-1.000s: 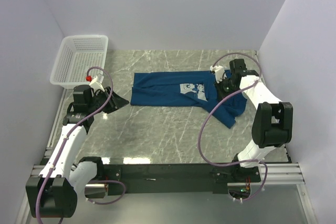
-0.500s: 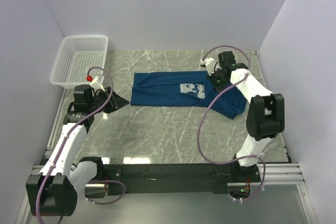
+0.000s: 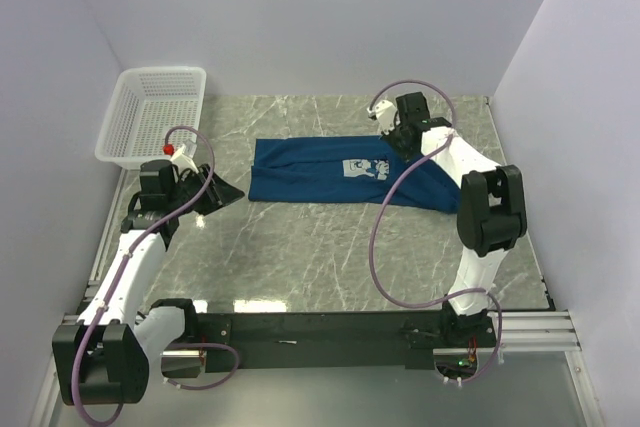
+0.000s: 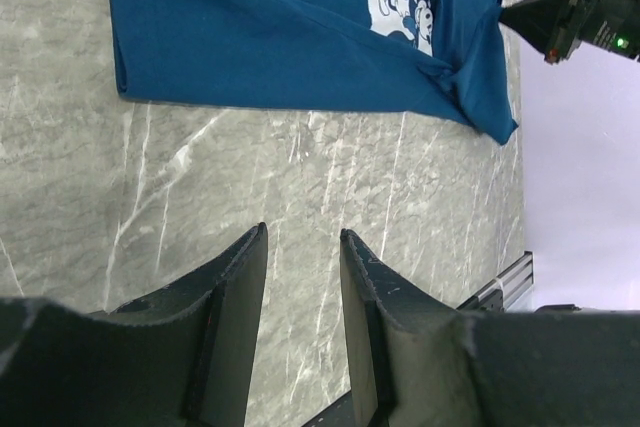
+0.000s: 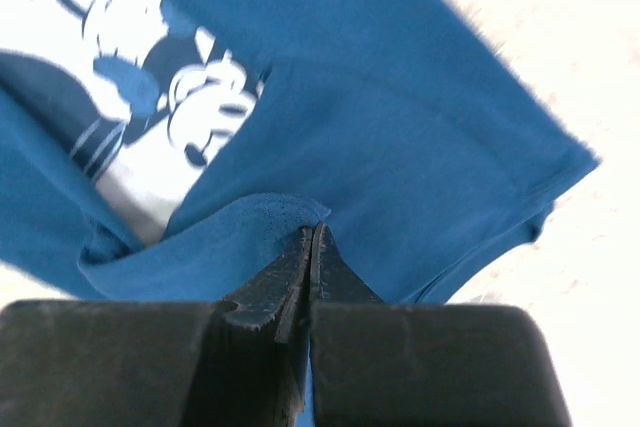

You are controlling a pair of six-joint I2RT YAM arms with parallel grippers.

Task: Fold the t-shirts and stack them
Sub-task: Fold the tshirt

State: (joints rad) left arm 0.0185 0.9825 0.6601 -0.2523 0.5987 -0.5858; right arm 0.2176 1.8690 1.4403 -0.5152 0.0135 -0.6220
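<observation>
The right arm is reaching across the marble table (image 3: 300, 247), its right gripper (image 3: 397, 133) pinching shut on a fold of the dark blue t-shirt (image 3: 310, 172), which is lying mid-table as a long band, pale print (image 3: 366, 168) facing up. The left gripper (image 3: 216, 193) is hovering beside it, half-open and empty.

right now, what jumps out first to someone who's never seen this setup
A dark blue t-shirt with a pale cartoon print lies spread across the far middle of the marble table. The right gripper is shut on a fold of cloth at the shirt's right end. At the far left corner sits a white mesh basket, and the left gripper hangs open over bare table nearby, holding nothing.
</observation>
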